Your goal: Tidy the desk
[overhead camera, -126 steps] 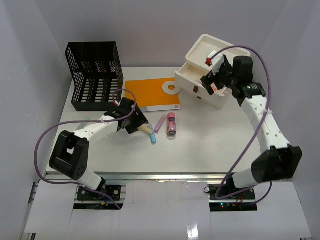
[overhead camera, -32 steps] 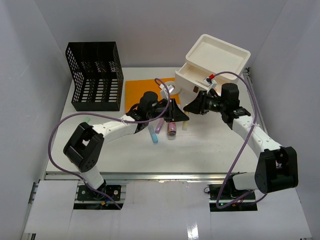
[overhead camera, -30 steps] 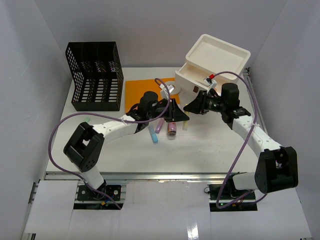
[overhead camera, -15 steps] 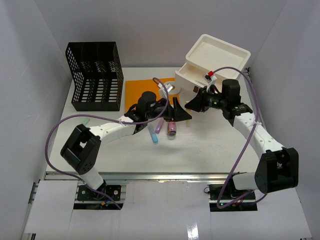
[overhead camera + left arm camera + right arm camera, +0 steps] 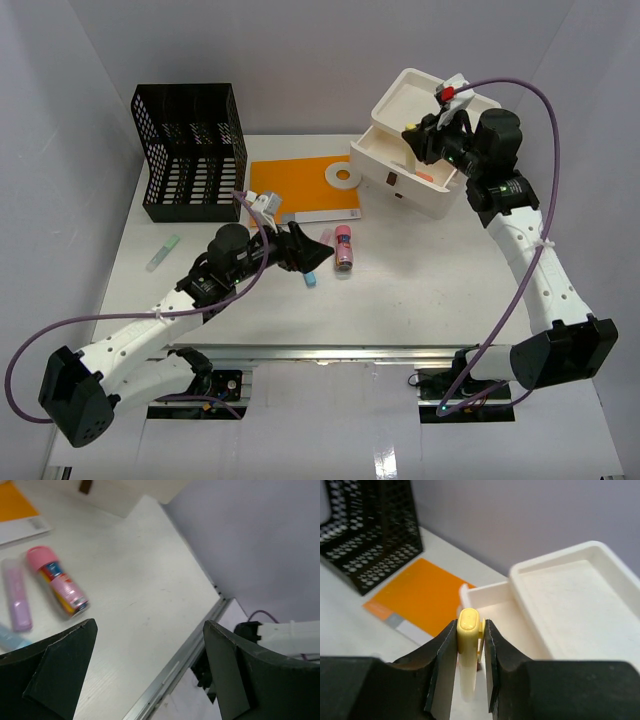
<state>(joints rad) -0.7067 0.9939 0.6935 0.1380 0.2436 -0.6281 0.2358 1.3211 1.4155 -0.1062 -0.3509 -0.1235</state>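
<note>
Bare desk (image 5: 430,270) lies right of the pink can (image 5: 343,247); the drawer box (image 5: 425,200) blocks the far right corner.

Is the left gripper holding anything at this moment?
No, the left gripper is wide open in its wrist view, and only the desk shows between its jaws.

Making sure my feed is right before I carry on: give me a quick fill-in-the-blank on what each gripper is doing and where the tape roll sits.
The right gripper is shut on a ____ marker.
The left gripper, over the desk, is ____ and holds nothing.
The tape roll lies on the ____ notebook.
Missing words: yellow; open; orange.
</note>
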